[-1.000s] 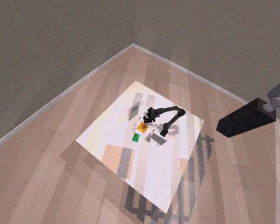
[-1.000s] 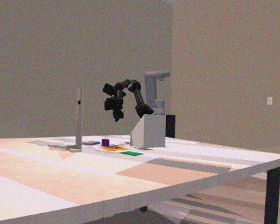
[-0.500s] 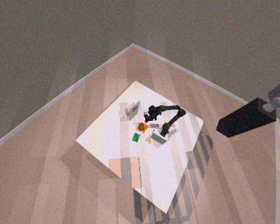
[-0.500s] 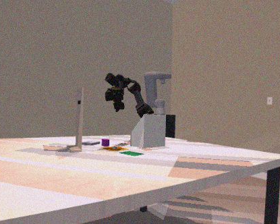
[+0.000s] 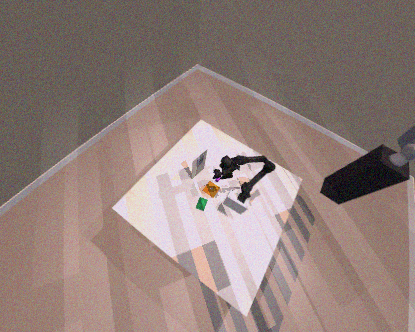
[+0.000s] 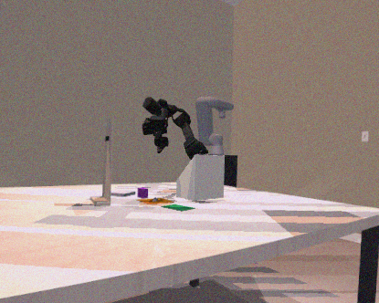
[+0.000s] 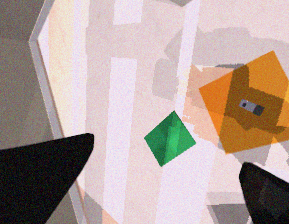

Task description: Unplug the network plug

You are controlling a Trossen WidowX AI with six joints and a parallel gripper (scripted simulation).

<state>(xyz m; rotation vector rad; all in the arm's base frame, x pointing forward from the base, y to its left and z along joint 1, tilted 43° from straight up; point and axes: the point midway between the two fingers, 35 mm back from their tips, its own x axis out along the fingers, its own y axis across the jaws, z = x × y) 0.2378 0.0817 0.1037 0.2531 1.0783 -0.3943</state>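
Observation:
The small grey plug [image 7: 251, 107] [image 6: 155, 199] [image 5: 212, 188] lies on the table inside the orange marked square [image 7: 214, 100] [image 6: 168, 201], clear of its edges. The upright panel [image 5: 199, 163] [image 6: 107, 171] stands at the far side, with a small dark socket spot on it. My gripper [image 7: 165, 155] [image 6: 160, 151] is open and empty, high above the table. Its fingers stand wide apart in the wrist view, with the plug beyond the right finger and touching neither. The tab is too small to make out.
A flat green patch [image 7: 170, 140] [image 6: 178, 207] [image 5: 201, 204] lies beside the orange square. A purple cube [image 6: 142, 192] stands behind the square in the exterior view. The arm's pale base block [image 6: 211, 178] stands to the right. Shadows cross the table.

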